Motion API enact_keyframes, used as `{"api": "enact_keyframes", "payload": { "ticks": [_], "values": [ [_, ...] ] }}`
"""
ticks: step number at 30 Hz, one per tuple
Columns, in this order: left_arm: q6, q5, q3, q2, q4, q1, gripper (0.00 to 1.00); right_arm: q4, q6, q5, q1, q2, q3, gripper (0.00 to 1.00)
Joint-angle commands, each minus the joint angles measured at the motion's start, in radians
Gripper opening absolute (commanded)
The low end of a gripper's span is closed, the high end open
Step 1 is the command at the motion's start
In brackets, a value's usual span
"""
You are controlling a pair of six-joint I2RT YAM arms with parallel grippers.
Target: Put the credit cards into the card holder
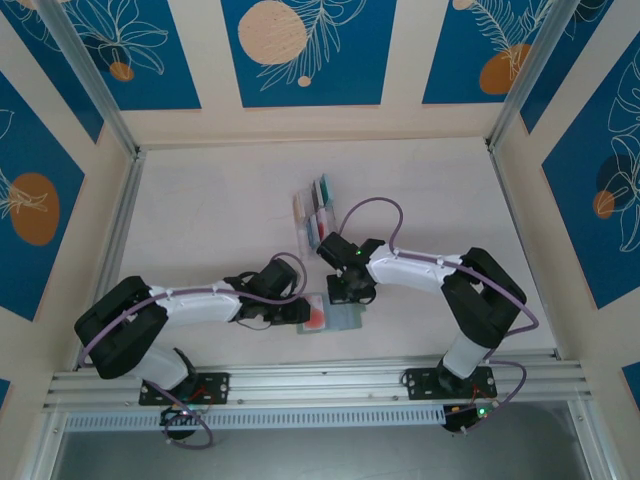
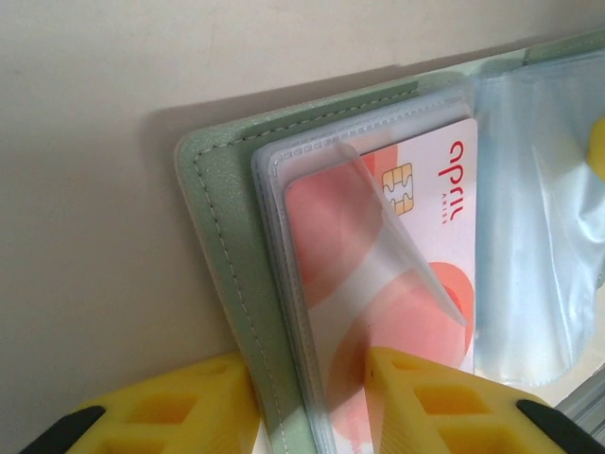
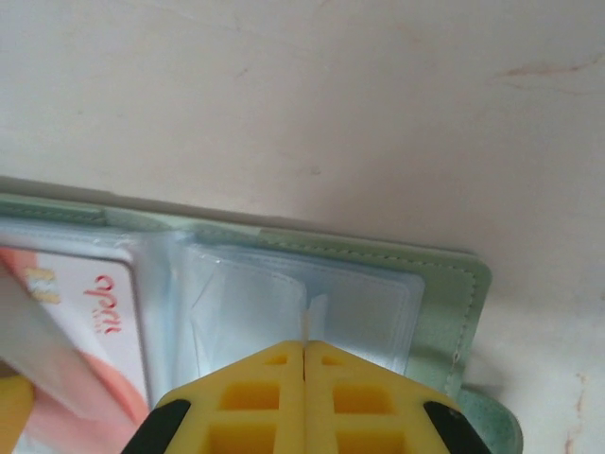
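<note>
From overhead I've got the card holder [image 1: 345, 318] lying open at lower centre of the table [image 1: 200, 210], just above the aluminium rail [image 1: 320, 380], with an arm reaching in from each side. Above it, near but apart, sits the clear rack [image 1: 312, 212] with more cards [image 1: 320, 200] standing in it, teal and red edges showing. The right arm's forearm crosses just below that rack. The left gripper [image 1: 296, 310] is at the holder's left edge and the right gripper [image 1: 350, 296] is over its upper part. From up here their bodies cover much of the holder, and the wrist cameras give me what that hides. On the left wrist, the left gripper [image 2: 302, 364] is spread. One yellow finger [image 2: 161, 407] is over bare table off the sage cover's stitched edge, the other is over the pink card [image 2: 425, 218]. That card sits in a clear sleeve with a loose flap curling across it. Pressing or hovering, I can't tell. On the right wrist, the right gripper [image 3: 304, 348] is pressed together over a clear pocket [image 3: 312, 293], with a thin plastic edge running into the seam. Nipped or not, I can't tell.
</note>
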Motion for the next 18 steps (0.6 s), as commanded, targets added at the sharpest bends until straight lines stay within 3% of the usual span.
{"api": "enact_keyframes", "payload": {
  "ticks": [1,11,18],
  "values": [
    [-0.007,0.062,-0.037,0.078,-0.001,-0.030,0.35,-0.032,-0.016,-0.016,0.012,-0.054,0.032,0.00],
    [-0.023,0.072,-0.041,0.084,0.027,-0.032,0.35,0.038,-0.011,-0.194,0.009,-0.039,0.059,0.00],
    [-0.043,0.057,-0.047,0.064,0.026,-0.031,0.35,0.224,0.090,-0.388,0.012,0.044,0.034,0.05]
  ]
}}
